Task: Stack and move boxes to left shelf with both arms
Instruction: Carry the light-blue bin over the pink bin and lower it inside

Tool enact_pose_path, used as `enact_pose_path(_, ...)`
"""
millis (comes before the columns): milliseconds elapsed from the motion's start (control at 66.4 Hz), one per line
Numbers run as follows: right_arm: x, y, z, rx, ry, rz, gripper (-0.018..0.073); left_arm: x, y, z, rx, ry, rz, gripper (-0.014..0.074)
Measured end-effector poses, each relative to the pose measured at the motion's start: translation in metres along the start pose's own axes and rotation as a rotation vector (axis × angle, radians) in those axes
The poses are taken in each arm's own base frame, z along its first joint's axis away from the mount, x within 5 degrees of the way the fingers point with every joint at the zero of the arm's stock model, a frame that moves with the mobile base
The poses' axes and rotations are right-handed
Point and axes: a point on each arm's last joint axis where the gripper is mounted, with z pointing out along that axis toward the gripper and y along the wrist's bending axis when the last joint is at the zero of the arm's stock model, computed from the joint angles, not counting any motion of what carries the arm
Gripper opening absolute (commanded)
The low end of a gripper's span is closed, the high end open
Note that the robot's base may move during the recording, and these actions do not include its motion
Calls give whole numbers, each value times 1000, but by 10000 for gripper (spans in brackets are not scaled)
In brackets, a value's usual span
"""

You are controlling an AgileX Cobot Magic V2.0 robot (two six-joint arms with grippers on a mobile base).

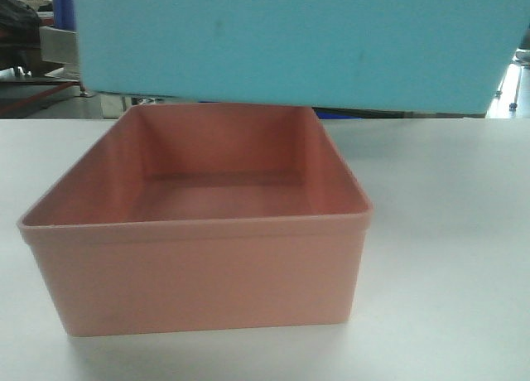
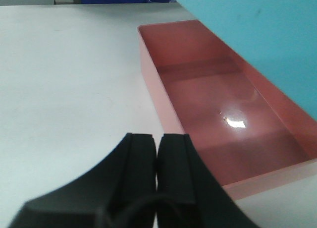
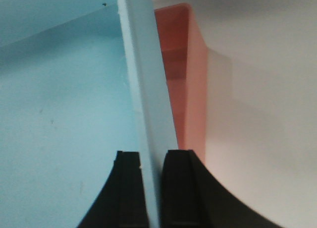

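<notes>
Stacking step. Right gripper (image 3: 152, 158) fingers pinch blue box (image 1: 290, 41) wall, above pink box (image 1: 199, 273) at 12 o'clock. Left gripper (image 2: 157, 141) fingers together, empty. Next: lower squarely inside.

The flat white tabletop (image 1: 447, 232) carries one salmon pink bin (image 1: 199, 282), standing upright, open side up.

The left gripper (image 2: 157, 139) has two matte black fingers (image 2: 136, 163) with flat inner faces and squared tips; their outer edges flare outward in a curve; a thin dark loop, like a cable (image 2: 138, 200), crosses their base. The right gripper (image 3: 153, 156) looks alike: black, angular, flaring sides.
</notes>
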Motion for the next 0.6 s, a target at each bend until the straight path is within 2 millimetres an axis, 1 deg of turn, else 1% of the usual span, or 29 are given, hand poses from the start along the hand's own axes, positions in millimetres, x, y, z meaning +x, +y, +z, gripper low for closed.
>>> enact_pose_path(181,10,9,25,4,30,38,56,0,0,0,0,1,0,-10)
enact_pose_path(361,15,4,45,39,65,47,56,0,0,0,0,1,0,-10)
enact_pose_path(602,17,-2,58,61,75,64,56,0,0,0,0,1,0,-10)
